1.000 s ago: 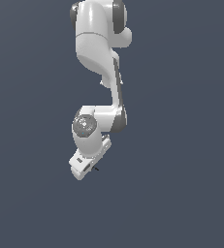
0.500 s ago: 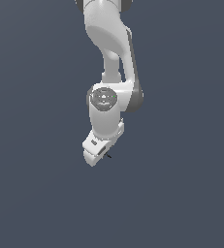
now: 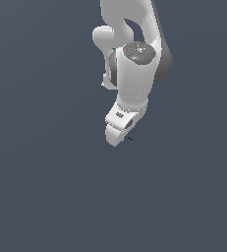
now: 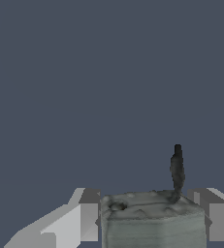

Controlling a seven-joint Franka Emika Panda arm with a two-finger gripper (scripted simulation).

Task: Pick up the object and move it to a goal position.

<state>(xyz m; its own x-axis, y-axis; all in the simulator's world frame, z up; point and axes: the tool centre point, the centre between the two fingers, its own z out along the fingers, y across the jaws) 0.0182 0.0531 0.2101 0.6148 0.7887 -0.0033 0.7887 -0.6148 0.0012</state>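
Observation:
The object [image 4: 152, 218] is a grey blocky piece with a thin dark stalk rising from one corner. In the wrist view it sits squeezed between my two fingers [image 4: 84, 218], which press on both its sides. My gripper [image 4: 150, 220] is shut on the object. In the exterior view the white arm hangs down with the gripper [image 3: 125, 138] at its lower end, and only a tiny dark speck of the object [image 3: 129, 138] shows beside the hand. Plain dark background surrounds the gripper on every side.
The arm has swung toward the exterior view's right and risen, carrying the object along in the shut gripper. The wrist has turned as it moved.

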